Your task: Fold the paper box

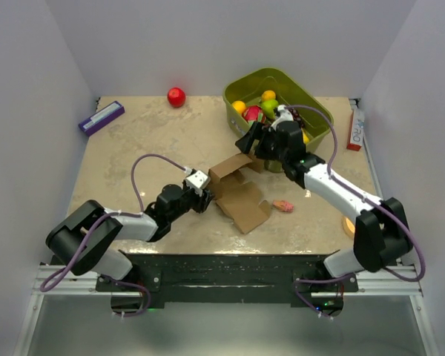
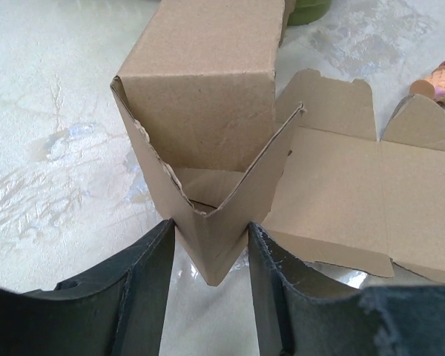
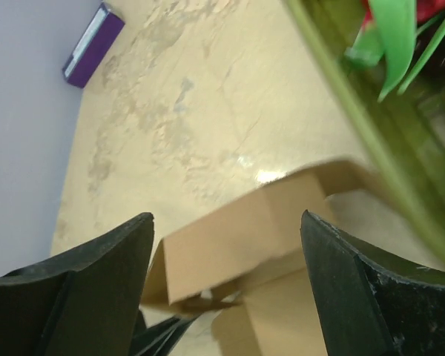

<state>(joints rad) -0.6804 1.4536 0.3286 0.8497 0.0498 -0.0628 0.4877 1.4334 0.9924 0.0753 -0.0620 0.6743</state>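
Observation:
The paper box is plain brown cardboard, partly folded, in the middle of the table. Some walls stand up and other flaps lie flat toward the front right. My left gripper is at its left side. In the left wrist view the gripper is closing on a raised corner of the box, with the cardboard between its fingers. My right gripper is open and empty above the box's far edge. In the right wrist view its gripper frames the box below.
A green bin of toy fruit stands at the back right, close behind the right gripper. A red ball and a purple-and-white box lie at the back left. A red-and-white slim box lies at the right edge. A small pink object lies right of the cardboard.

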